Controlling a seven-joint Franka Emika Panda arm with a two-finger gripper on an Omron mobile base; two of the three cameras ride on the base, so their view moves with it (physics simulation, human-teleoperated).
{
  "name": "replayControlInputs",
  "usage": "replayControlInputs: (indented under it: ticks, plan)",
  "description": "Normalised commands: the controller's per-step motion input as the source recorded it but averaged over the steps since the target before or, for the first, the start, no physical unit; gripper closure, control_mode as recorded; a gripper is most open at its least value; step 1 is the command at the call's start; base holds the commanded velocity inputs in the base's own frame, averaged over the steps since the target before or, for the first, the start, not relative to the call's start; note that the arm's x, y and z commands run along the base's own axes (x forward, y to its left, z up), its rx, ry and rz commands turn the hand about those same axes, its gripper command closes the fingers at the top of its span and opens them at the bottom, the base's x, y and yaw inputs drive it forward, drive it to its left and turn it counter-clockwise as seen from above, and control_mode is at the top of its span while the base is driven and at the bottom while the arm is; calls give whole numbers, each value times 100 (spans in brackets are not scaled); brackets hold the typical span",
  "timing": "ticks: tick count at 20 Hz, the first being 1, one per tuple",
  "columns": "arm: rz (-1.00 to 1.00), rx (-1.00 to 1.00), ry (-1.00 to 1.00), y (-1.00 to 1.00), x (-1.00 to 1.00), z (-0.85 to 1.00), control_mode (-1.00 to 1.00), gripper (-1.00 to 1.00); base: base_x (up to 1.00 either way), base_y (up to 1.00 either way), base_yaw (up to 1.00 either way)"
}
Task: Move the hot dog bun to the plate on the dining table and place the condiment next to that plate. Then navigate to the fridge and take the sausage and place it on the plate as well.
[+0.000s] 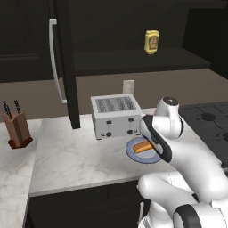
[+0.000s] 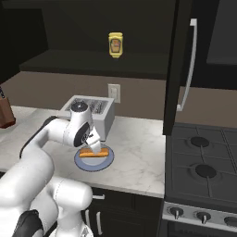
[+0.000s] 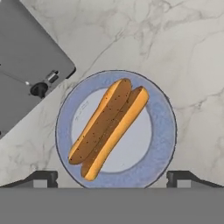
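Note:
The hot dog bun (image 3: pixel 109 127), tan-orange and split, lies on a plain blue-grey plate (image 3: pixel 168 131) on the marble counter. The same bun (image 1: pixel 143 147) (image 2: pixel 94 153) sits just in front of the toaster. My gripper (image 3: pixel 112 178) (image 2: pixel 96 149) hangs right above it, open, with one fingertip (image 3: pixel 43 177) on either side of the blue-grey plate and nothing between the fingers. The condiment (image 1: pixel 152 42) (image 2: pixel 115 45), a yellow bottle, stands on a dark shelf high behind the counter. The patterned plate, dining table, fridge and sausage are out of view.
A silver toaster (image 1: pixel 115 116) (image 3: pixel 26 70) stands close behind the blue-grey plate. A knife block (image 1: pixel 17 130) is at the far left. A dark open door with a long handle (image 1: pixel 54 62) hangs over the counter. The black stove (image 2: pixel 203 162) lies to the right.

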Motion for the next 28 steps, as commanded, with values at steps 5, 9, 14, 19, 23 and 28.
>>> replayControlInputs:
  ticks: [5,9,14,19,23,28]
  plan:
    - [-1,6,0,-4,41,-51,-100,-100,0,0,0]
    - [-2,7,0,-1,37,-36,-100,-100,0,0,0]
    - [-8,6,0,0,13,-27,-100,-100,0,0,0]
    - [-12,4,0,0,20,-39,-100,-100,0,0,0]
    - [-9,2,0,0,36,-36,-100,-100,0,0,0]
    - [-3,1,0,0,34,-32,-100,100,0,0,0]
